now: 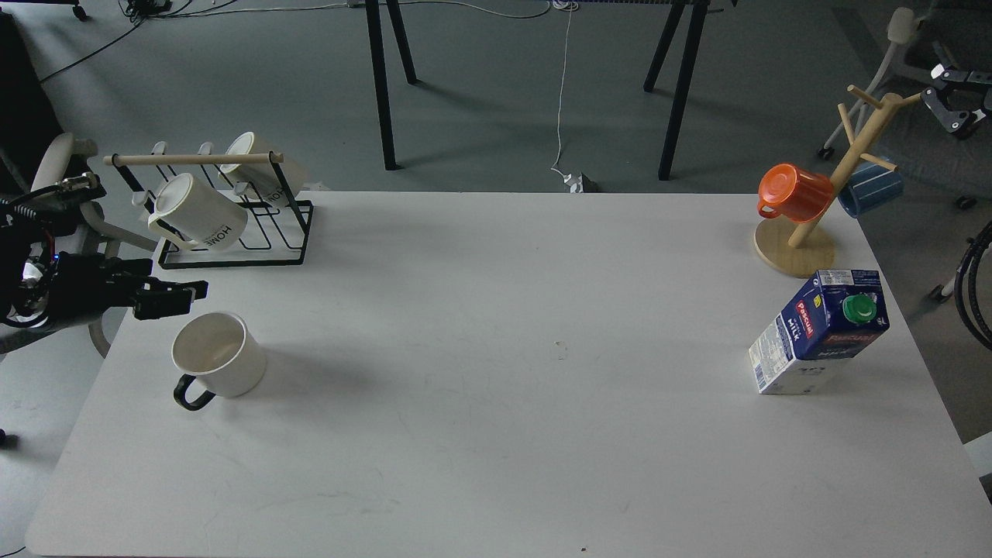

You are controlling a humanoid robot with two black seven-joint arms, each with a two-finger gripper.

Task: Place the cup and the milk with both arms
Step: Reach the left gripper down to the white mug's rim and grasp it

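Observation:
The cup (220, 359) is a cream-white mug with a black loop handle. It stands upright near the table's left edge, handle toward me. My left gripper (194, 298) comes in from the left, just above and left of the cup's rim, not touching it; its dark fingers stand slightly apart and hold nothing. The milk (820, 331) is a blue and white carton with a green cap, upright near the right edge. My right gripper (955, 99) is off the table at the far upper right, well away from the milk, small and unclear.
A black wire rack (232, 249) with two "HOME" mugs stands at the back left, just behind my left gripper. A wooden mug tree (797, 248) with an orange mug (794, 192) and a blue one stands at the back right, behind the milk.

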